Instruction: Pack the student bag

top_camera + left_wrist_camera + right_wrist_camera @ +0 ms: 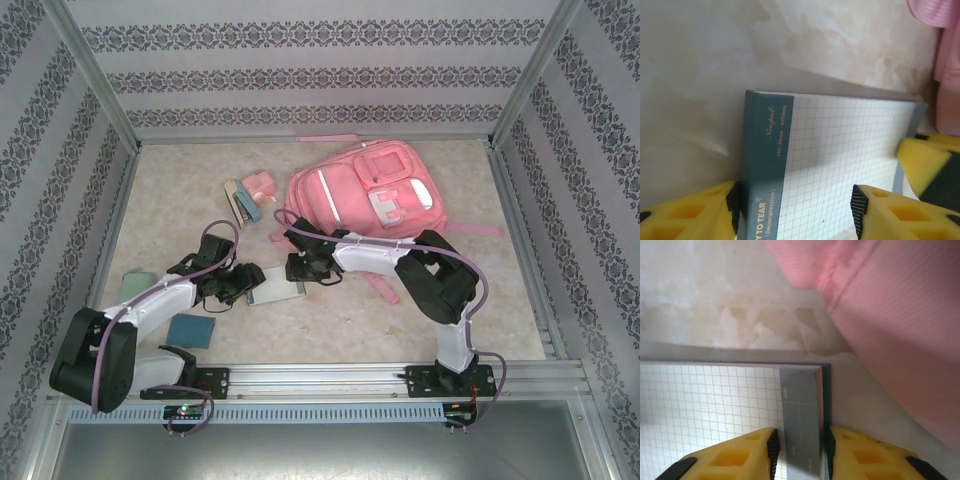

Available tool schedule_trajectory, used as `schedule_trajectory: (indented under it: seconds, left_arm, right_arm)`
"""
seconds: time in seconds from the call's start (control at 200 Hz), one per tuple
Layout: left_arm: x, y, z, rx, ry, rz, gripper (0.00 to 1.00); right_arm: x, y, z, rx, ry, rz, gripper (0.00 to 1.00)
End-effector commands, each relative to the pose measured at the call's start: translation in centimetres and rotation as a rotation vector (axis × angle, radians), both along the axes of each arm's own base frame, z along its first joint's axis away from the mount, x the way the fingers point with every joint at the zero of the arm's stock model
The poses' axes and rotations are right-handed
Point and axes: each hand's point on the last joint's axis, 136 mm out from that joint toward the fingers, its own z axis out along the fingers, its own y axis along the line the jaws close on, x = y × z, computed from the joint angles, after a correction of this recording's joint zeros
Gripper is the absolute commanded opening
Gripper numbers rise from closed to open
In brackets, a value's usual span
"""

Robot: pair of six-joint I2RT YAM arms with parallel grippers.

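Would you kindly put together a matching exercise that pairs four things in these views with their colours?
Things:
1 student bag
2 notepad page
3 square pad at the near left
4 table

Colours:
a teal
b marbled beige
c pink
d white with a grid

Pairs: 1-c; 2-d; 3-a; 4-b

The student bag (345, 200) is laid flat, front side up, toward one o'clock on the worktop (180, 190). It is pink, with white patches and a pale stripe. Its straps are spread out.
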Motion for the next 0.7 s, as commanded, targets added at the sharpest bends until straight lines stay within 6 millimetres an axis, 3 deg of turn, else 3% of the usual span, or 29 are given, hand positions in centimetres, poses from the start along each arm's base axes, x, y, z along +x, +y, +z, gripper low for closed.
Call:
schedule_trajectory:
  seconds: [0.0,0.245,0.694]
  left_arm:
    - [2.0,-4.6,6.6,-0.274,-0.198,-0.105,0.6]
    - [1.6,-3.3,7.1,-0.237,-0.224,-0.049,0.58]
    - [2.0,-4.5,8.5,-0.358,-0.294,-0.051,0.49]
  right_arm:
    - [-1.4,1.8,-0.2,0.044,0.041,0.044,0.33]
    - [-1.6,1.6,-0.4,0.046,0.048,0.039,0.33]
    - [-1.6,1.3,-0.2,0.046,0.042,0.036,0.33]
